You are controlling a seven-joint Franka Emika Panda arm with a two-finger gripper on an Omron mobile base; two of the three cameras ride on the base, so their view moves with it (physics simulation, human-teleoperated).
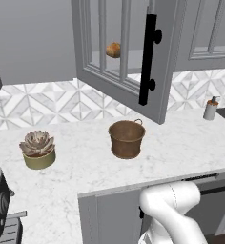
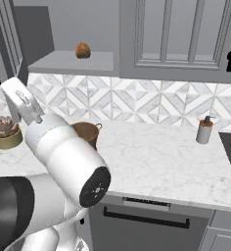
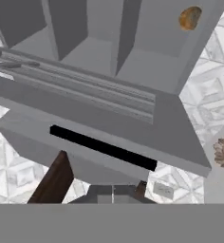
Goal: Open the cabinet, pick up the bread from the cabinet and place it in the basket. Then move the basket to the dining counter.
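So the cabinet (image 1: 128, 57) door's swung open and the bread (image 1: 113, 50) sits back on its shelf, up and beyond the robot's pressed-together empty jaws, with the basket (image 1: 127, 139) waiting on the desk (image 1: 181, 143) below.

Cabinet (image 1: 115, 71) door's swung open, bread (image 1: 113, 50) sitting on the shelf inside. Basket (image 1: 127, 139) is on the counter (image 1: 181, 147) below, succulent (image 1: 37, 149) off to its left.

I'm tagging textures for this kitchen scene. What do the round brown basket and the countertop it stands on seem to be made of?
The round brown bucket-shaped basket looks like dull coppery metal or stiff weave: smooth brown walls, a thin wire loop handle; the render leaves it open. The white countertop looks like polished marble, judging by its faint grey veining.
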